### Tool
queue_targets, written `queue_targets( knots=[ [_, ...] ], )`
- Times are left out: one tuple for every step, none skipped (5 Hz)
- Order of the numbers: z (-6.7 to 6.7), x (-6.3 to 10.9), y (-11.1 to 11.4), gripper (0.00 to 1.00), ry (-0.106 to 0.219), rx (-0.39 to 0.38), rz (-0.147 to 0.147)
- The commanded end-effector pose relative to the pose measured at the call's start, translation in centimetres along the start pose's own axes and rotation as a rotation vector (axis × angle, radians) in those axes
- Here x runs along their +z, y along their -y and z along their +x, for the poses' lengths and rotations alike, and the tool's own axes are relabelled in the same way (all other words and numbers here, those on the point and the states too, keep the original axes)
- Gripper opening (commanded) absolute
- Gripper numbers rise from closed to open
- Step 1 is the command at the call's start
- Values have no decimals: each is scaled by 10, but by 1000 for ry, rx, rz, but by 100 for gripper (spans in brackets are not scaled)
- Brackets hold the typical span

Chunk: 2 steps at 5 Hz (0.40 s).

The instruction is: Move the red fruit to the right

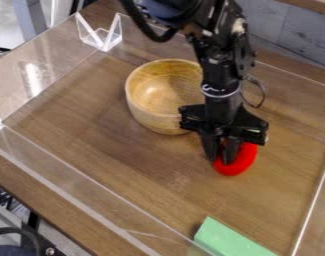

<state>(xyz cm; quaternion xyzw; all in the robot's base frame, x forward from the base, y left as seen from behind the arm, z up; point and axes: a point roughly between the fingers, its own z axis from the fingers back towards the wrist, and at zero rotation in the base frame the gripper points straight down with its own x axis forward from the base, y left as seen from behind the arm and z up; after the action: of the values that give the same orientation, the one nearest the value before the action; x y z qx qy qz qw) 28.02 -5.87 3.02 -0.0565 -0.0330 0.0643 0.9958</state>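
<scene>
The end effector [230, 155] points straight down, its black fingers drawn nearly together at the left side of the red fruit [236, 162]. The red fruit sits on the wooden tabletop [111, 160], just beside the wooden bowl [162, 94], toward the bowl's lower right side, and only its lower red part shows beneath the fingers. A flat green block [237, 240] lies well apart from the bowl, near the front edge. Clear plastic walls [45, 55] ring the tabletop around the bowl.
</scene>
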Motion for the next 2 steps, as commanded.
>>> queue_targets(
  knots=[
    [9,5,5,0,14,-38,-7],
    [8,14,7,0,19,-35,-16]
  ],
)
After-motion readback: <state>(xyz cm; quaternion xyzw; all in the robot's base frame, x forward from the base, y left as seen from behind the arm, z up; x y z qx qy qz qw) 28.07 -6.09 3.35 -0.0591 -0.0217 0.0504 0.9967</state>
